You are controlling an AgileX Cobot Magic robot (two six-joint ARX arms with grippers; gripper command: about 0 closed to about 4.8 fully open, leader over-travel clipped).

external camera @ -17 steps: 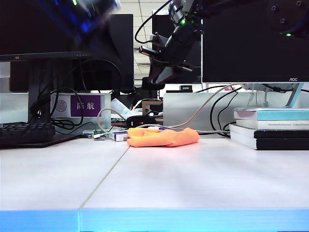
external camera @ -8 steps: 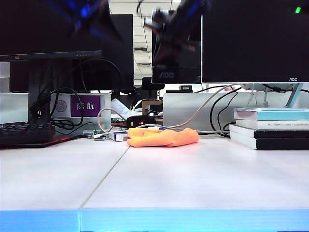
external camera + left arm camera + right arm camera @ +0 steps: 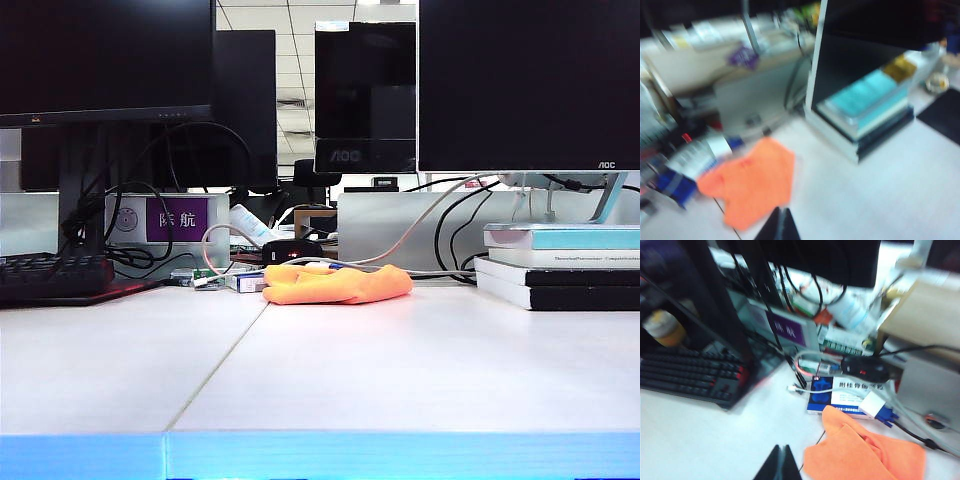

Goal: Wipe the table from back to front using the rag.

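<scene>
The orange rag (image 3: pixel 338 284) lies bunched at the back of the white table (image 3: pixel 330 370), just right of the seam, with no gripper touching it. Neither arm shows in the exterior view. In the left wrist view the rag (image 3: pixel 751 181) spreads flat below, and my left gripper (image 3: pixel 780 225) hangs high above the table near the rag's edge, its dark fingers pressed together with nothing between them. The right wrist view shows the rag (image 3: pixel 865 452) too; my right gripper (image 3: pixel 781 462) is shut and empty, raised over bare table beside it.
Monitors (image 3: pixel 520 85) stand along the back. A black keyboard (image 3: pixel 55 275) sits back left, a stack of books (image 3: pixel 560 265) back right. Cables, a medicine box (image 3: pixel 842 395) and a purple-labelled box (image 3: pixel 178 218) crowd the strip behind the rag.
Both arms have risen out of the top of the exterior view. The right gripper has shut. The rag has not moved.
</scene>
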